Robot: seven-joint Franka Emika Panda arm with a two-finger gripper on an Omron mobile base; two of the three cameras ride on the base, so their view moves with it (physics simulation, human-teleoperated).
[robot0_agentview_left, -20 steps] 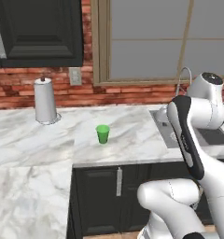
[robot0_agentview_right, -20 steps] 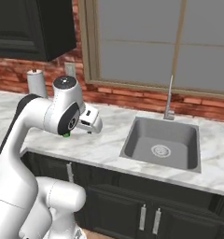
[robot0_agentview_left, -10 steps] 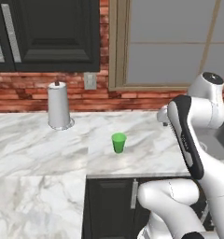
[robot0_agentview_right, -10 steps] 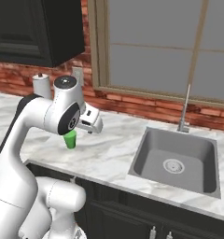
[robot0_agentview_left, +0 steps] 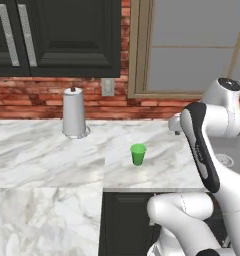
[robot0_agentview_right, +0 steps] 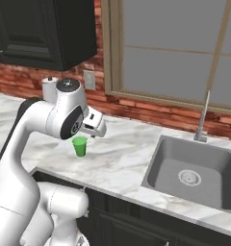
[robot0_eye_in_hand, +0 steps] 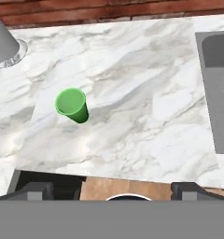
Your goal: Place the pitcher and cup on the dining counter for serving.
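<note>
The small green cup (robot0_agentview_left: pixel 138 154) (robot0_agentview_right: pixel 80 146) stands upright on the marble kitchen counter (robot0_agentview_left: pixel 37 150), between the paper-towel roll and the sink. From above, in the hand view, the cup (robot0_eye_in_hand: pixel 72 105) lies up and left of my gripper (robot0_eye_in_hand: pixel 113 190), whose two dark fingertips (robot0_eye_in_hand: pixel 35 189) stand wide apart with nothing between them. The hand (robot0_agentview_right: pixel 94 126) hovers short of the counter's front edge, nearer me than the cup and to its right, not touching it. The pitcher and the dining counter are out of view.
A white paper-towel roll (robot0_agentview_left: pixel 73 113) (robot0_eye_in_hand: pixel 3 44) stands by the brick wall, left of the cup. The grey sink (robot0_agentview_right: pixel 194 173) (robot0_eye_in_hand: pixel 216 88) with its faucet (robot0_agentview_right: pixel 203 117) lies to the right. Dark cabinets hang above left; a window is behind.
The whole scene has slid to the right in both base views, so the base has turned to the left. The cup has stayed put on the counter and the gripper stays open.
</note>
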